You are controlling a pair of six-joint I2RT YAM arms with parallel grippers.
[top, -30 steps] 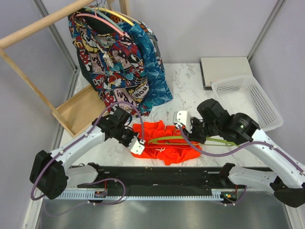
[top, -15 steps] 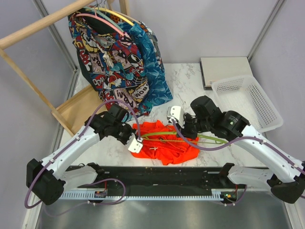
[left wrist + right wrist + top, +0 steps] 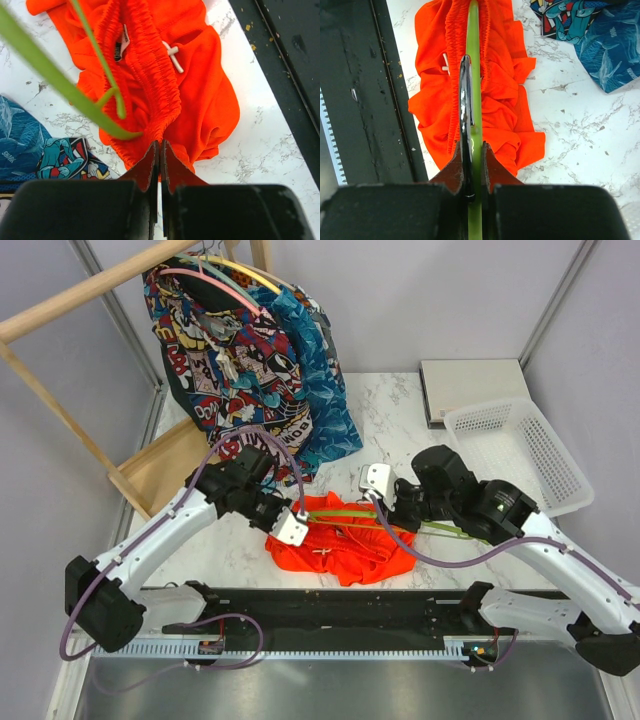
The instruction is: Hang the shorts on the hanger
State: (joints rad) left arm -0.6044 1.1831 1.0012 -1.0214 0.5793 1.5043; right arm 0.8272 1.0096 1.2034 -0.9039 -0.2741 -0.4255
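Note:
The orange-red shorts (image 3: pixel 345 550) lie bunched on the marble between my arms. They also show in the left wrist view (image 3: pixel 200 90) and the right wrist view (image 3: pixel 495 100). My left gripper (image 3: pixel 293 516) is shut on the elastic waistband at the shorts' left edge (image 3: pixel 160 144). My right gripper (image 3: pixel 390 508) is shut on the lime-green hanger (image 3: pixel 450 531) at its neck, beside the metal hook (image 3: pixel 465 100). The green bar (image 3: pixel 473 55) runs above the gathered waistband. One hanger arm (image 3: pixel 50 70) crosses the left wrist view above the fabric.
A wooden rack (image 3: pixel 90 300) at the back left holds a comic-print garment (image 3: pixel 230 370) and a blue one (image 3: pixel 320 390) on pink and yellow hangers. A white basket (image 3: pixel 525 455) and a grey slab (image 3: pixel 470 385) sit at the back right. A black rail (image 3: pixel 330 605) lines the near edge.
My left gripper has moved up, pulling the waistband's left end with it. My right gripper went left with the hanger, then slightly right; the hanger's arm is still above the shorts.

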